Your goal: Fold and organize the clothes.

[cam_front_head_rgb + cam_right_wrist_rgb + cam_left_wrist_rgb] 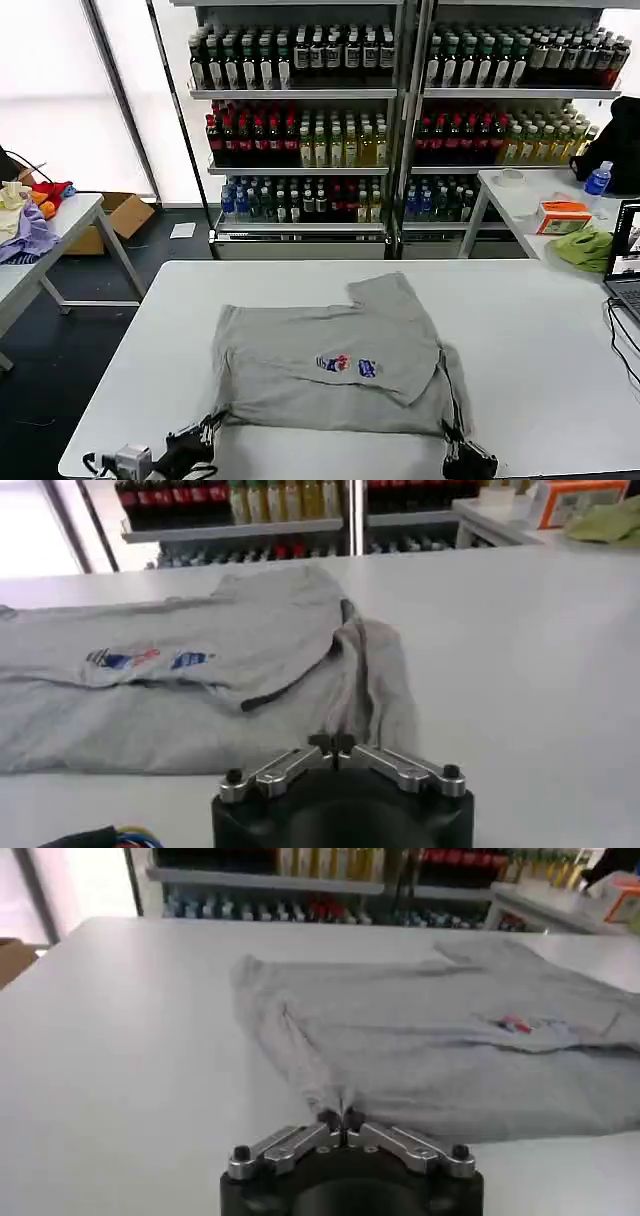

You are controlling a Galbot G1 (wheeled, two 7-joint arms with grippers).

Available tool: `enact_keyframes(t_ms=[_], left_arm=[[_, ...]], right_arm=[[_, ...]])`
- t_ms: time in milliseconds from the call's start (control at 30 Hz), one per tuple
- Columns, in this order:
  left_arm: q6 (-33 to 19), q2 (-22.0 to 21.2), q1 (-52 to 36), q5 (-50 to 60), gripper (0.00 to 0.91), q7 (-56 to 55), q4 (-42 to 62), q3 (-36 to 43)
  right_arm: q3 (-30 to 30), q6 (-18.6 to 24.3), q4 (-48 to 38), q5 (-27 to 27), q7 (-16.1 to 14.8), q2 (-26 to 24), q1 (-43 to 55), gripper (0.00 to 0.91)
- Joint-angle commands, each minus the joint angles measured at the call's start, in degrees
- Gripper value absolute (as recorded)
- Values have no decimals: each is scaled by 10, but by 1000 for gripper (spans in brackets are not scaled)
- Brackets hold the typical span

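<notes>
At about 7 o'clock in the head view, nearest the robot, the left gripper (pixel 212 424) sits at the near edge of the white table (pixel 540 340), its fingertips pressed together on the near left corner of the grey shirt (pixel 335 365). In the left wrist view that gripper (pixel 340 1120) pinches a small peak of the cloth (pixel 440 1043), with the fabric gathered into a ridge running away from the tips. At about 5 o'clock the right gripper (pixel 455 437) is clamped likewise on the near right corner; the right wrist view shows its tips (pixel 336 744) closed on a bunched fold of the shirt (pixel 250 630).

The shirt lies flat in the middle of the table, roughly at the centre of the dial, partly folded: an upper flap lies over the right half and a sleeve points toward 12 o'clock. Its small red and blue chest print (pixel 347 365) faces up.

Farther off, at 3 o'clock, a laptop (pixel 625 255) rests on the table's right edge. Beyond it, at 2 o'clock, a side table carries a bright green cloth (pixel 587 246) and an orange box (pixel 562 215). At 10 o'clock another table holds a lilac and red cloth heap (pixel 32 215). At 12 o'clock, shelves of bottles (pixel 300 120) line the back.
</notes>
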Motion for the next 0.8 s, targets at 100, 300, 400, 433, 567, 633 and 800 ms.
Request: enact_keyframes(t_ms=[100,300,400,433,567,633,800], left_arm=[[14,-8,115,22,907,0,-56,-79],[14,1,85,-1,907,4,-72,-133],[14,11,68,-4,907,8,-74,-166],[14,20,43,-6,907,11,-68,-182],[14,48,-35,-7,907,23,-33,-188],[13,73,-91,-3,907,42,-7,-161],[0,120,-228,-38,907,111,123,-78]], right_arm=[[6,-20,37,-1,-5,1,-39,907],[47,-26,46,-1,-34,-7,16,907],[71,-28,46,13,-44,-16,47,907],[78,-31,44,19,-49,-20,70,907],[82,-67,-3,22,-63,-34,199,907],[64,-81,-56,36,-75,-55,291,907],[21,-80,-218,61,-144,-89,459,907]])
